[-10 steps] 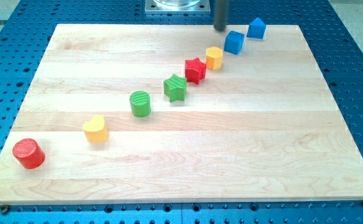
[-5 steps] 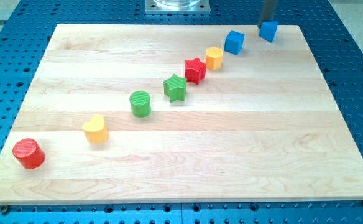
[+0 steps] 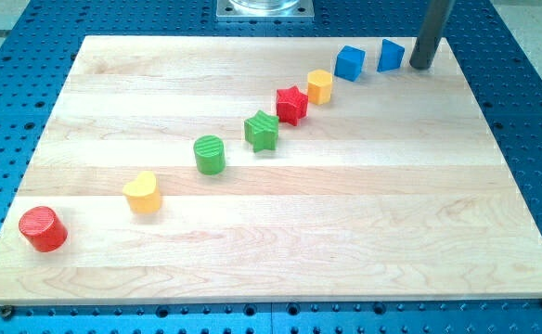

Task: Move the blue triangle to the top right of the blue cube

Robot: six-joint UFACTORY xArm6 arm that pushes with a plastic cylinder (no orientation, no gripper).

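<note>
The blue triangle lies near the board's top right, just right of and slightly above the blue cube, with a small gap between them. My dark rod comes down from the view's top, and my tip rests on the board just right of the blue triangle, close to it or touching it.
A diagonal row runs from the blue cube down to the view's lower left: yellow block, red star, green star, green cylinder, yellow heart, red cylinder. The wooden board lies on a blue perforated table.
My tip moved from left of the blue cube, around the top, to the right side of the blue triangle. The triangle shifted right, then back left and turned.
</note>
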